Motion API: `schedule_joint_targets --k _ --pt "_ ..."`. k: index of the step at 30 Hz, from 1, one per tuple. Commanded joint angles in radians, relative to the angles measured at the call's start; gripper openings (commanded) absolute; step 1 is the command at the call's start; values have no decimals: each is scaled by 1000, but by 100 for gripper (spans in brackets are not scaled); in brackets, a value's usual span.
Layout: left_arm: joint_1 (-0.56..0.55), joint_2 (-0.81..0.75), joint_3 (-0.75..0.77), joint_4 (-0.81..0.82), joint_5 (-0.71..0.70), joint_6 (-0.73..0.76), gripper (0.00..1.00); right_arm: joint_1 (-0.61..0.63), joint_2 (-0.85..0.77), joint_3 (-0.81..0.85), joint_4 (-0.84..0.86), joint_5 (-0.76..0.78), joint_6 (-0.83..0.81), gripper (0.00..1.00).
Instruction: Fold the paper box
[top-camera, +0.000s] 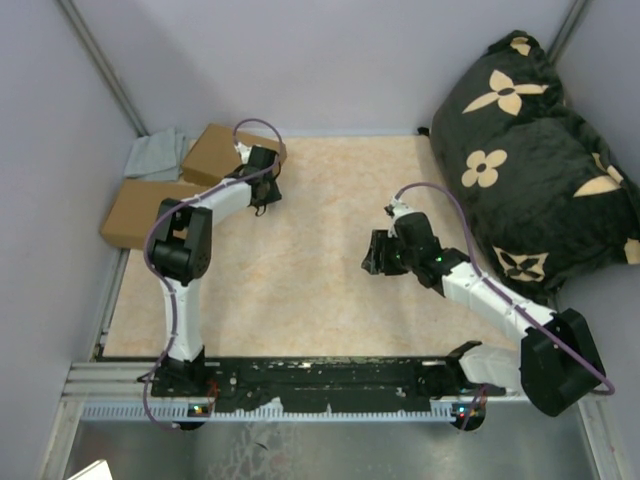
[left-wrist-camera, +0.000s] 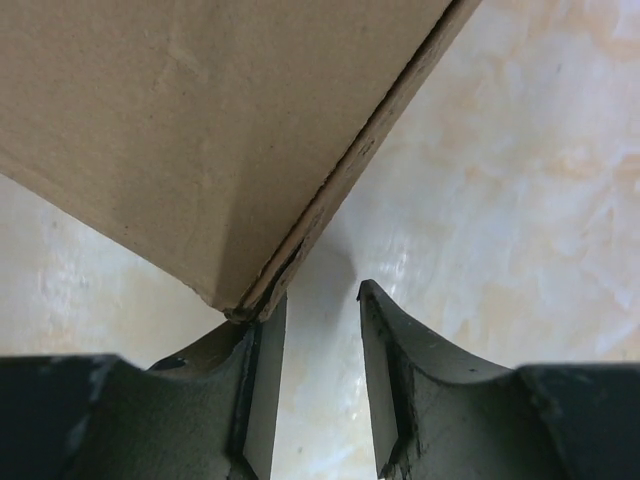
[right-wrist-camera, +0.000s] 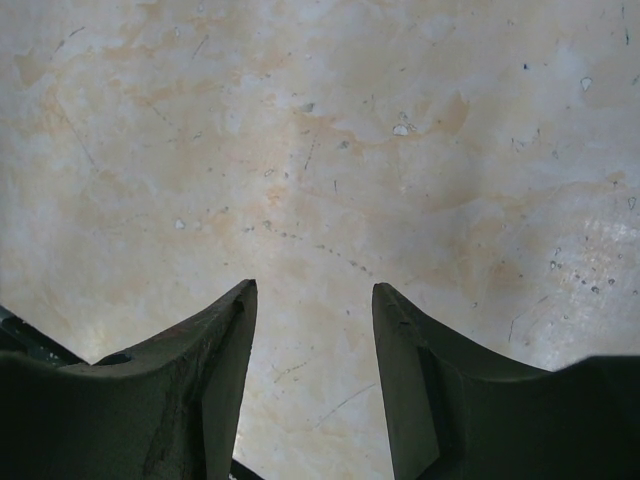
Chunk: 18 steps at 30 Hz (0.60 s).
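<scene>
hovering: left pincer apart, fingertip touching paper box corner | right pincer apart over table

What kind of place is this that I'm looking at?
Most likely a robot lab test cell. A left arm and a right arm are bolted to a metal rail at the edge of a marbled table, enclosed by plain walls.

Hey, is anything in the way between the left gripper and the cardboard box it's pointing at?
Nothing visible is. The left gripper is open, right at a corner of the paper box, and only bare table shows in the gap between its fingers.
</scene>
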Motion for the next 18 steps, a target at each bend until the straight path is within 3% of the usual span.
schedule_joint_targets --k 1,8,15,18 --pt "17 51 98 64 -94 28 43 5 -34 -6 35 5 5 51" --pt "43 72 170 200 -10 67 47 5 -24 -3 43 0 -1 51" --pt "44 -121 -112 633 144 116 51 5 -25 6 44 -5 -21 51" --pt "26 -262 -251 676 228 86 52 5 -37 -3 66 -19 -33 52"
